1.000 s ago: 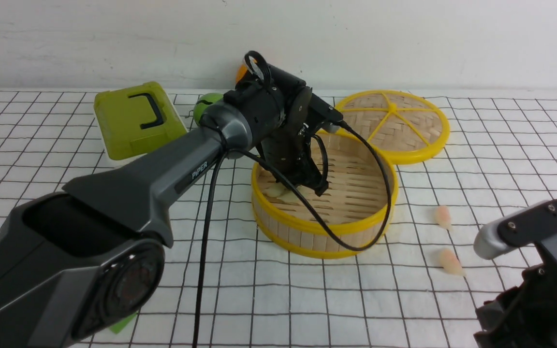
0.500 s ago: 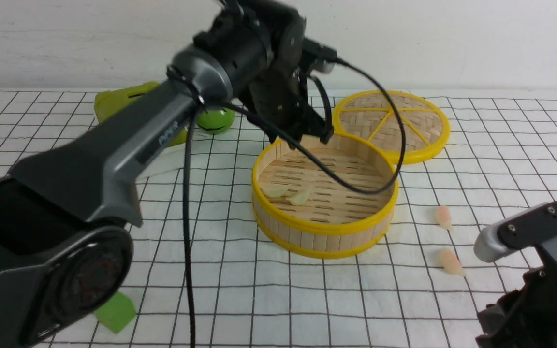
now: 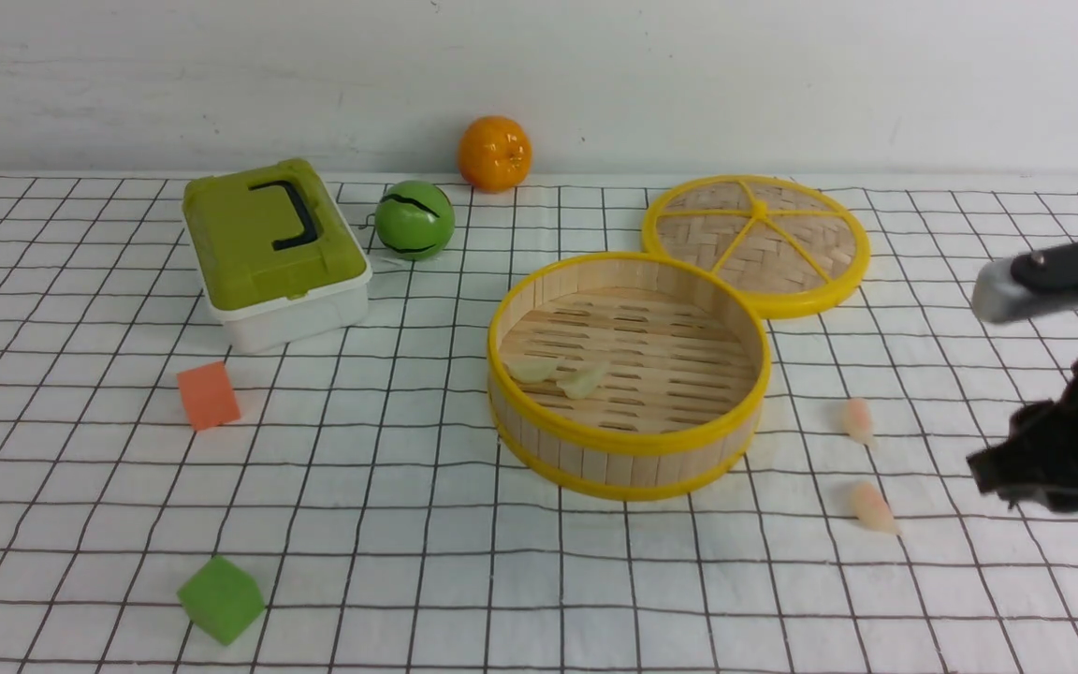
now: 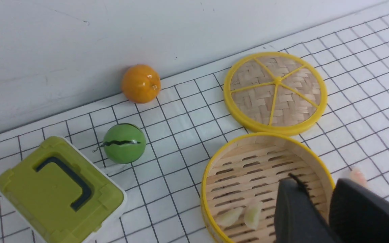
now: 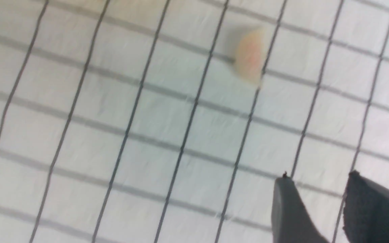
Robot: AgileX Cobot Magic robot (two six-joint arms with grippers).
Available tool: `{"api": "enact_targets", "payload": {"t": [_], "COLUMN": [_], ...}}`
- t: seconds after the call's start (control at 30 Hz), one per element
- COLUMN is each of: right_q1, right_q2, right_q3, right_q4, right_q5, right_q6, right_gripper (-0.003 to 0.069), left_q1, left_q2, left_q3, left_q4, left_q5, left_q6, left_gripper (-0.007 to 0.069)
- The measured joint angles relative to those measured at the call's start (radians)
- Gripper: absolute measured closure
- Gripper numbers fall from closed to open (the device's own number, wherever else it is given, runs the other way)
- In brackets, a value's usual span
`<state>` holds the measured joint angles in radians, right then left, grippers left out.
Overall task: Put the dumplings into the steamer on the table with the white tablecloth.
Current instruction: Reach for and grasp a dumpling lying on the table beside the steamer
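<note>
The steamer (image 3: 628, 440) stands about midway across the table (image 3: 52, 487), on the white tablecloth (image 3: 389, 524). Two pale green dumplings (image 3: 534, 368) lie side by side on its slatted floor, against the wall nearest the left edge. Two pink dumplings (image 3: 858, 420) lie on the cloth between the steamer and the right edge, one nearer the front edge (image 3: 874, 507). The woven lid (image 3: 757, 241) lies flat behind the steamer, toward the far edge. The left gripper (image 4: 316, 182) is raised high and drawn back from the steamer, fingers narrowly apart and empty. The right gripper (image 5: 317, 177) is by the right edge, fingers spread over bare cloth, near a pink dumpling but clear of it.
</note>
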<state>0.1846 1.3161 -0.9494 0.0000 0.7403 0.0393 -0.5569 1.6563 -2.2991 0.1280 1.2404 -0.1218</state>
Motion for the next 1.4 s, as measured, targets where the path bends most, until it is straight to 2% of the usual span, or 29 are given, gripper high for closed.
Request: {"api": "enact_targets", "payload": {"t": [0.07, 0.1, 0.17, 0.23, 0.3, 0.33, 0.37, 0.47, 0.53, 0.57, 0.7, 0.97, 1.1, 1.23, 1.4], "right_q1": [-0.060, -0.064, -0.081, -0.077, -0.050, -0.045, -0.028, -0.007, 0.000, 0.000, 0.000, 0.000, 0.000, 0.000, 0.000], "right_q2": [0.105, 0.113, 0.215, 0.272, 0.368, 0.381, 0.430, 0.479, 0.515, 0.517, 0.528, 0.529, 0.522, 0.516, 0.532], "right_q3": [-0.054, -0.058, -0.098, -0.115, -0.138, -0.141, -0.151, -0.157, -0.167, -0.168, -0.174, -0.177, -0.177, -0.173, -0.172], "right_q4": [0.045, 0.051, 0.119, 0.162, 0.223, 0.231, 0.251, 0.260, 0.247, 0.247, 0.214, 0.199, 0.199, 0.198, 0.195], "right_q5": [-0.052, -0.054, -0.072, -0.079, -0.104, -0.108, -0.132, -0.168, -0.201, -0.201, -0.216, -0.225, -0.226, -0.227, -0.237], "right_q6": [0.009, 0.010, -0.002, -0.048, -0.155, -0.170, -0.226, -0.282, -0.318, -0.318, -0.322, -0.317, -0.297, -0.287, -0.286], "right_gripper": [0.0314, 0.0311, 0.0285, 0.0279, 0.0278, 0.0278, 0.0279, 0.0279, 0.0284, 0.0284, 0.0312, 0.0375, 0.0360, 0.0297, 0.0286], "left_q1": [0.000, 0.000, 0.000, 0.000, 0.000, 0.000, 0.000, 0.000, 0.000, 0.000, 0.000, 0.000, 0.000, 0.000, 0.000], "left_q2": [-0.183, -0.183, -0.337, -0.423, -0.582, -0.593, -0.666, -0.776, -0.857, -0.863, -0.962, -1.085, -1.130, -1.213, -1.298], "left_q3": [0.211, 0.211, 0.439, 0.584, 0.870, 0.890, 1.019, 1.201, 1.344, 1.344, 1.506, 1.676, 1.756, 1.845, 1.869], "left_q4": [-0.026, -0.026, -0.035, -0.035, -0.027, -0.026, -0.014, 0.008, 0.040, 0.042, 0.111, 0.140, 0.159, 0.166, 0.188], "left_q5": [0.000, 0.000, 0.000, 0.000, -0.012, -0.020, -0.047, -0.077, -0.080, -0.079, -0.043, -0.075, -0.132, -0.233, -0.275], "left_q6": [0.012, 0.012, 0.026, 0.027, 0.027, 0.027, 0.027, 0.020, -0.012, -0.015, -0.105, -0.150, -0.152, -0.173, -0.179], "left_gripper": [0.0465, 0.0465, 0.0466, 0.0466, 0.0466, 0.0466, 0.0466, 0.0475, 0.0518, 0.0518, 0.0634, 0.0637, 0.0637, 0.0637, 0.0637]}}
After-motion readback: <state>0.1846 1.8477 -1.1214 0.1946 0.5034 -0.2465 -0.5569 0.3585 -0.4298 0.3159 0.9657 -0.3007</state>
